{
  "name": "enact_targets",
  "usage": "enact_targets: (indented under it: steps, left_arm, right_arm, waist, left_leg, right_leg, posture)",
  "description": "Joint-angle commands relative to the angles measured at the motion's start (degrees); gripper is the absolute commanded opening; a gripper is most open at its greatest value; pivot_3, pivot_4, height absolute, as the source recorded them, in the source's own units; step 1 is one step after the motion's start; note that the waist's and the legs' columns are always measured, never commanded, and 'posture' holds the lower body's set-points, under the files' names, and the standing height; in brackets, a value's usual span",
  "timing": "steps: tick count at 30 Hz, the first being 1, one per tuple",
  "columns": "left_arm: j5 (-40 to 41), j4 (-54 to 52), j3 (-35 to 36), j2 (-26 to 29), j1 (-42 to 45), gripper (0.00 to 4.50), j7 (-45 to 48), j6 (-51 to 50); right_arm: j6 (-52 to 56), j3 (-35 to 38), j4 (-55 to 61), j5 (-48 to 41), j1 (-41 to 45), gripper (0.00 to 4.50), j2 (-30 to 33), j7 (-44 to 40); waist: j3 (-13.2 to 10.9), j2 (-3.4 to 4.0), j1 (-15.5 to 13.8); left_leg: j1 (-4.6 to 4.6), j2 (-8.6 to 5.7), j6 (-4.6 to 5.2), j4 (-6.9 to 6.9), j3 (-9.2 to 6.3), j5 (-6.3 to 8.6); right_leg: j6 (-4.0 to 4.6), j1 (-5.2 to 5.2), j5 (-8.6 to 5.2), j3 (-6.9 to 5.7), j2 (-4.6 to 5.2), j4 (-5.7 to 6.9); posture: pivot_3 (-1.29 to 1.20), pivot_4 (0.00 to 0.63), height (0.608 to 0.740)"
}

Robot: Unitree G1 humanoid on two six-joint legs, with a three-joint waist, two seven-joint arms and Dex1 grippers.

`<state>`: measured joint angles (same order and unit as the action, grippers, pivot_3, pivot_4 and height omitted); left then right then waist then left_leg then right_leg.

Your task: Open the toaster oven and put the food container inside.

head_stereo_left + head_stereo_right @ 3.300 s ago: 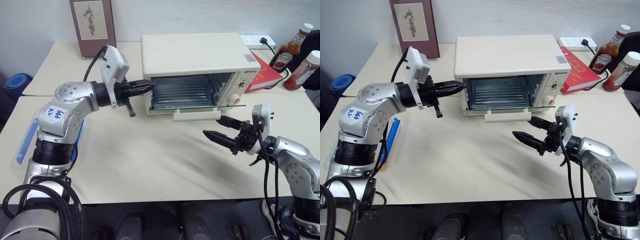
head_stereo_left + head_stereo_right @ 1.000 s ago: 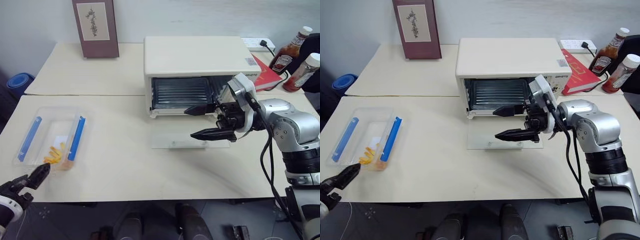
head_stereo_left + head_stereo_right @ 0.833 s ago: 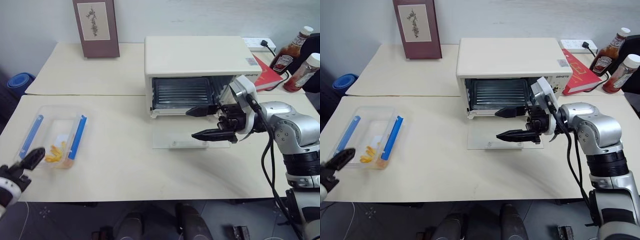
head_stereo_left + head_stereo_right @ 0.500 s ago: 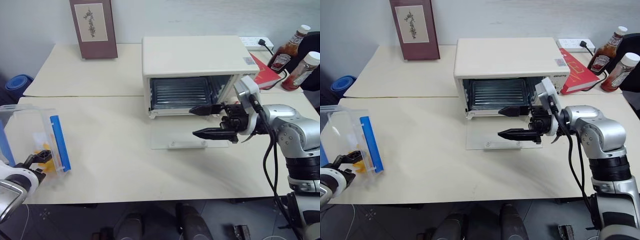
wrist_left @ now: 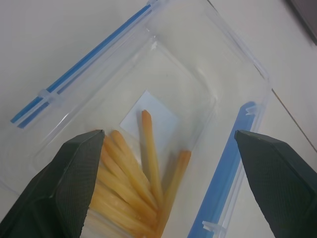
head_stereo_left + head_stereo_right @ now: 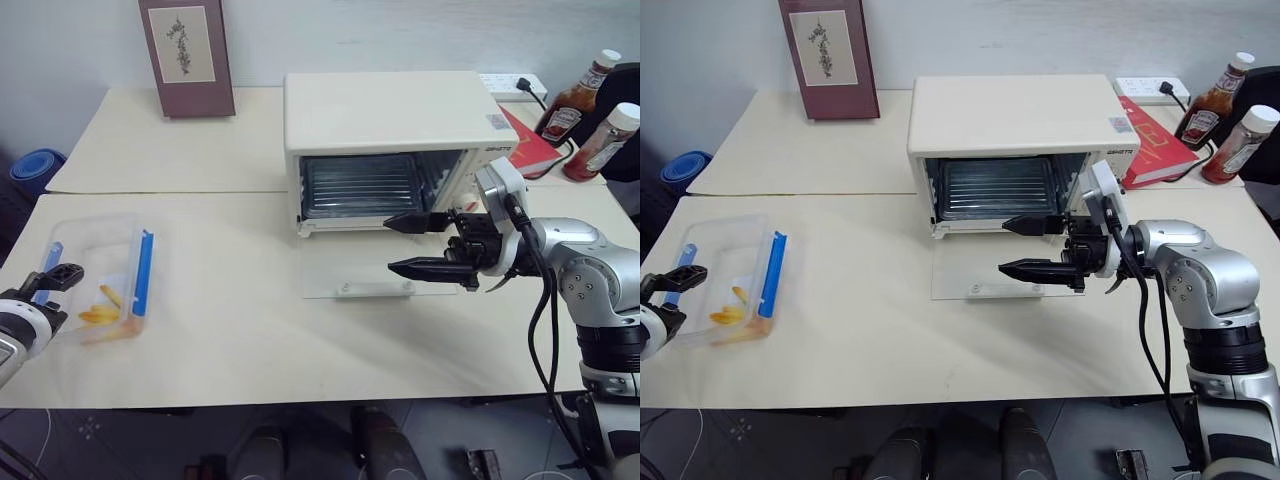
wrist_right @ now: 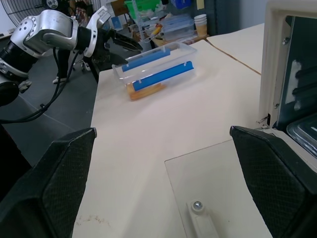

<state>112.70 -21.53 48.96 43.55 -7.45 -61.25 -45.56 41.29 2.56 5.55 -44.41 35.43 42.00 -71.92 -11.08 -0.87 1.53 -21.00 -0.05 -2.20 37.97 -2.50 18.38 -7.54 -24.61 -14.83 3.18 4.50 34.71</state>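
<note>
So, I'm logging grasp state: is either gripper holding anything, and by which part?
Nothing is held. The left gripper is open above the food container's left side; the right gripper hangs open, empty.

I count one toaster oven point(image 6: 390, 140), one food container point(image 6: 95, 275) with two blue clips point(image 6: 143, 272), one framed picture point(image 6: 186, 55), two sauce bottles point(image 6: 573, 98), one red book point(image 6: 530, 150), one power strip point(image 6: 512, 84), and my two grippers: left gripper point(image 6: 55, 278), right gripper point(image 6: 405, 244).
</note>
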Motion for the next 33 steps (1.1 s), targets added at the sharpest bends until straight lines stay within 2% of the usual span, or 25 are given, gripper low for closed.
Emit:
enact_targets:
  steps: [1, 5, 9, 10, 16, 19, 23, 26, 33]
  left_arm:
    - [0.3, -5.11, 5.16, -2.32, -2.08, 4.47, -0.67, 1.99]
    - [0.3, -11.34, 9.28, -5.23, -7.18, 4.47, 5.14, 4.34]
    - [0.3, -15.62, 12.03, -7.96, -17.28, 4.47, 6.19, 8.09]
    - [0.3, -16.62, 11.87, -8.68, -19.09, 4.47, 5.98, 9.56]
    - [0.3, -23.44, 7.4, -13.38, -28.38, 4.47, 4.76, 19.25]
    - [0.3, -24.46, 3.56, -12.82, -28.26, 4.47, 3.58, 22.57]
    - [0.3, -23.81, -2.9, -11.84, -23.21, 4.47, -1.54, 25.7]
    - [0.3, -20.94, -5.13, -11.74, -18.9, 4.47, -5.79, 26.04]
    - [0.3, -10.43, -7.93, -10.8, -3.66, 4.47, -11.82, 21.53]
  right_arm:
    - [-0.33, 0.61, 1.72, -1.01, -0.03, 4.5, -0.31, -1.03]
    - [-0.9, -0.92, 0.04, -0.18, 0.98, 4.5, -1.76, -2.23]
    - [-2.06, -2.85, -2.35, 1.05, 2.8, 4.5, -3.85, -3.86]
    - [-2.31, -3.21, -2.81, 1.32, 3.24, 4.5, -4.26, -4.22]
    - [-3.08, -4.85, -5.77, 2.58, 6.11, 4.5, -6.36, -6.19]
    - [-2.85, -4.8, -5.38, 2.67, 6.19, 4.5, -6.75, -6.14]
    - [-1.74, -3.39, -3.35, 1.69, 4.9, 4.5, -5.92, -5.42]
    - [-0.88, -1.95, -1.14, 0.97, 3.23, 4.5, -4.97, -4.27]
    - [1.69, 1.94, 5.65, -2.19, -1.44, 4.5, -3.04, -0.24]
  waist:
    - [0.0, 0.0, 0.04]
    - [0.01, -0.03, 0.0]
    - [0.0, -0.01, 0.17]
    - [0.0, -0.01, 0.04]
    - [0.03, -0.08, -0.28]
    - [0.04, -0.09, -0.82]
    - [0.04, -0.09, -1.28]
    - [0.05, -0.11, -1.45]
    - [0.05, -0.12, -1.5]
  left_leg:
    - [-0.01, 0.01, 0.0, 0.0, 0.0, 0.0]
    - [-0.03, 0.02, -0.01, 0.0, 0.01, 0.01]
    - [0.01, 0.02, 0.0, -0.01, 0.08, 0.01]
    - [0.03, 0.02, 0.01, -0.01, 0.1, 0.02]
    - [0.02, 0.01, 0.02, 0.02, 0.04, 0.02]
    - [0.01, -0.03, 0.04, 0.02, 0.02, 0.01]
    - [0.01, -0.03, 0.04, 0.03, 0.04, 0.01]
    - [0.0, -0.03, 0.05, 0.03, 0.01, 0.0]
    - [0.0, -0.03, 0.05, 0.04, 0.0, 0.0]
  right_leg:
    - [0.0, 0.0, 0.0, 0.01, 0.01, -0.03]
    - [0.0, 0.0, 0.0, 0.01, 0.02, -0.07]
    - [0.23, 0.01, -0.13, 0.05, 0.02, -0.09]
    - [0.55, 0.0, -0.3, 0.08, 0.02, -0.08]
    - [0.86, 0.09, -0.47, 0.04, 0.03, -0.14]
    - [0.95, 0.11, -0.52, 0.05, 0.03, -0.18]
    - [0.96, 0.11, -0.52, 0.05, 0.02, -0.18]
    - [0.95, 0.12, -0.51, 0.04, 0.01, -0.17]
    - [0.8, 0.12, -0.43, 0.0, 0.0, -0.13]
  posture:
    - [0.0, 0.15, 0.74]
    - [0.0, 0.15, 0.74]
    - [0.0, 0.15, 0.74]
    - [0.0, 0.15, 0.74]
    - [0.0, 0.15, 0.74]
    - [0.0, 0.15, 0.74]
    - [0.0, 0.15, 0.74]
    - [0.0, 0.15, 0.74]
    - [0.0, 0.15, 0.74]
